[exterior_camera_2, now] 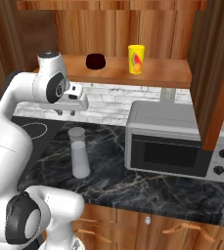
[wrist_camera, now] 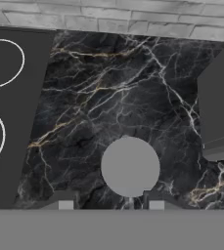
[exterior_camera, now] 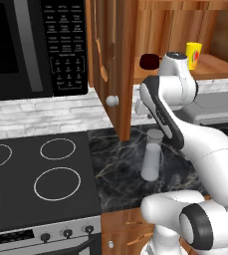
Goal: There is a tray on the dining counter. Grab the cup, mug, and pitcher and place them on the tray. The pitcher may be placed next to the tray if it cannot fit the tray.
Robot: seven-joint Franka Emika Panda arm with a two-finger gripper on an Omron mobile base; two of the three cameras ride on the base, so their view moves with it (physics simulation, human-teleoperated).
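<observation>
Step in hand looks like the approach to the pitcher: it stands upright on the black marble counter between the stovetop and the toaster oven, and the gripper hangs above it, pointing down, not touching. In the hand view the pitcher's round grey lid sits just above the two fingertips, right of the midpoint btwn them, so alignment seems not yet set. Jaws are parted w/ nothing between them; a gap shows only left of the lid. Next move, by my read: shift right to centre the lid, then come down, close on the body below the lid; the glass is tall and narrow, so an off-centre squeeze could tip it. Cup (yellow, red mark) and mug (dark maroon) both wait on the wooden shelf behind, near each other but apart; neither handled yet, so the task is at its early stage. Room: wood cabinets, pale brick backsplash, black microwave above the stove, a cabinet door w/ round knob hanging close to the arm's left side.
</observation>
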